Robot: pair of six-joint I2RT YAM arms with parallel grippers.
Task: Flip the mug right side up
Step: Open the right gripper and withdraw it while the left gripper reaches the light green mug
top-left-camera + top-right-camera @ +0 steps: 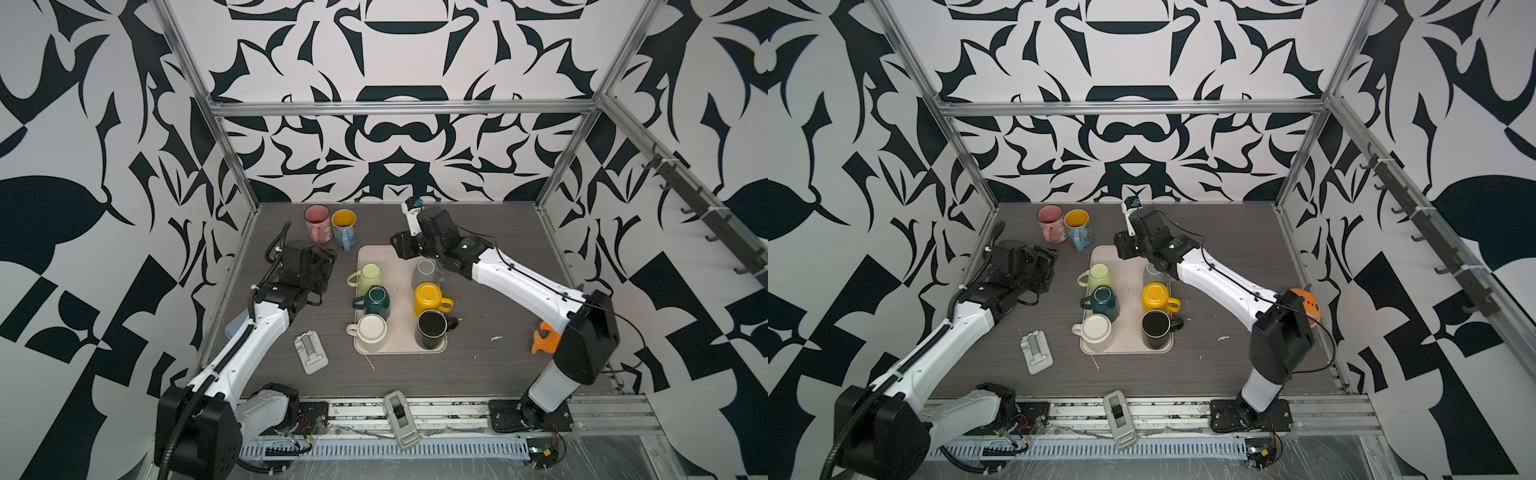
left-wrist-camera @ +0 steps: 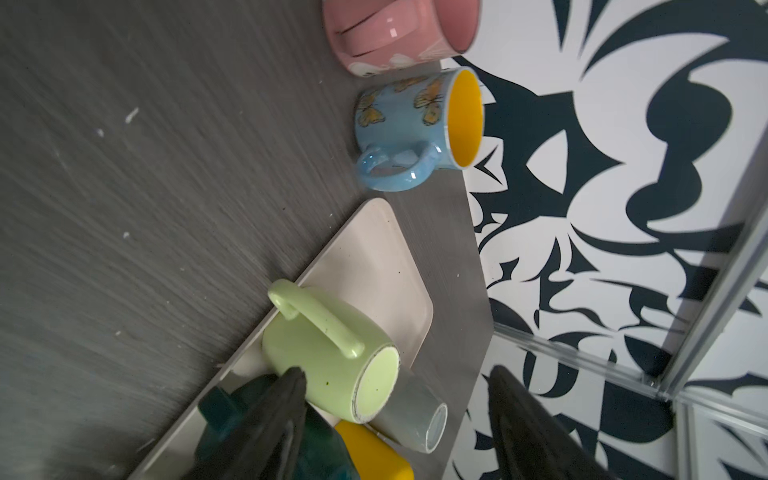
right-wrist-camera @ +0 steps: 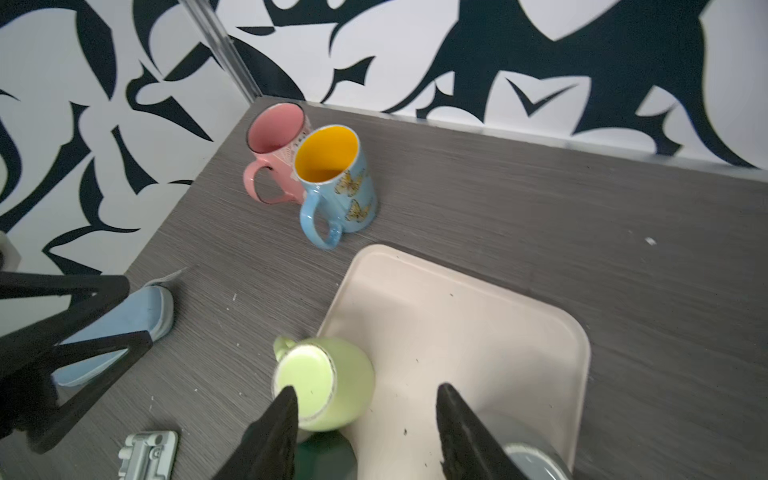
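On the beige tray several mugs stand bottom up, among them a light green mug, a teal one, a grey one and a yellow one. Behind the tray on the table, a blue butterfly mug and a pink mug stand upright. My left gripper is open and empty, left of the tray. Over the tray's far end hangs my right gripper, open, holding nothing.
A cream mug and a black mug fill the tray's near end. A grey hinged part lies left of the tray, an orange toy sits behind the right arm, and a grey device rests on the front rail.
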